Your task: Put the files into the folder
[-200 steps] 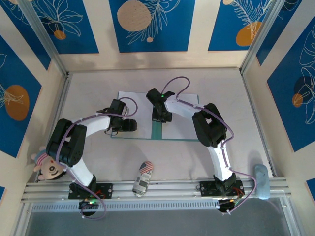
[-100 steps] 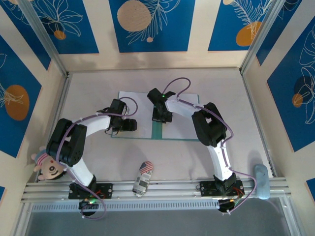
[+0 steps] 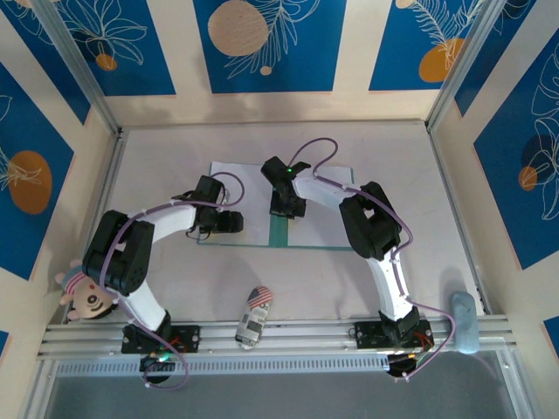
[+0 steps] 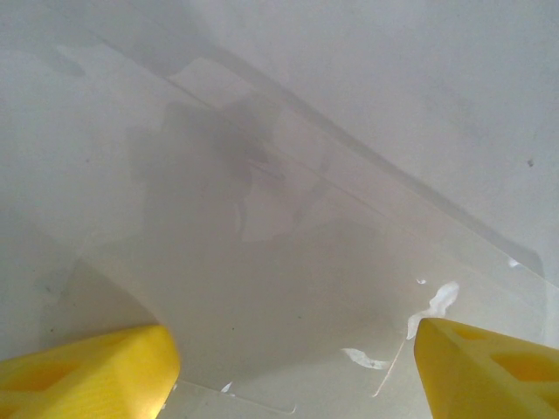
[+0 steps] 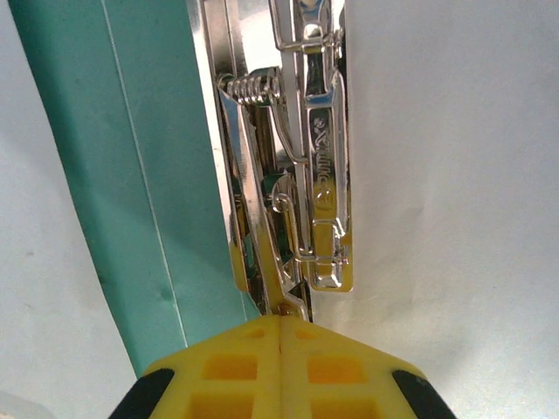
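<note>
Pale table (image 3: 393,175) boxed in by blue patterned walls. Toward the far middle of it, a green folder (image 3: 278,232) lying open and flat, nearly all of it covered, with one narrow strip of green showing at the centre crease. On top of it, two white paper sheets (image 3: 240,183), one over each leaf, both flat and square to the folder's edges. Over the near part of the left-hand sheet, the left gripper (image 3: 231,222), yellow fingers (image 4: 87,367) spread wide with nothing between them, just pale paper (image 4: 262,288) beneath (touching it or not, impossible to tell). At the crease, the right gripper (image 3: 285,208) pointing down, its yellow tips pressed tight together (image 5: 281,327) right at the near end of a shiny metal clip (image 5: 306,175); unclear whether the clip's end is pinched or merely touched. Clip itself running along the crease, green card (image 5: 113,175) on one side and white paper on the other. In the near left corner, a small doll (image 3: 83,297). At the near edge toward the right, a pale blue object (image 3: 463,321) on the rail. Between the two arm bases at the near edge, a toy car (image 3: 254,316), well apart from the folder.
</note>
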Robot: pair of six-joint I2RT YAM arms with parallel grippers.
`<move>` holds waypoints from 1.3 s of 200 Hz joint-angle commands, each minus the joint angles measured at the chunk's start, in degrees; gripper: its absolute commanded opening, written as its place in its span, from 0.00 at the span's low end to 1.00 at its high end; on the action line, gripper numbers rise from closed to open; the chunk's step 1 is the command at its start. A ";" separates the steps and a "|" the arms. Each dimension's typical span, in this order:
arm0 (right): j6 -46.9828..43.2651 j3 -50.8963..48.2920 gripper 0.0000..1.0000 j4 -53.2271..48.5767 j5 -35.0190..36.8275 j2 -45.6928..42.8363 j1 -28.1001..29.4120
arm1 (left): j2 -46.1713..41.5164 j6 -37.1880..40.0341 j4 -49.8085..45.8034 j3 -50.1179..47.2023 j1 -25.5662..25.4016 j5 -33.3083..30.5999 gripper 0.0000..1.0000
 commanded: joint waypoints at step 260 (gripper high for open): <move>-6.75 12.51 0.27 -13.93 4.65 -4.49 -2.52 | 5.79 -0.34 -7.96 -3.12 1.15 -0.58 0.78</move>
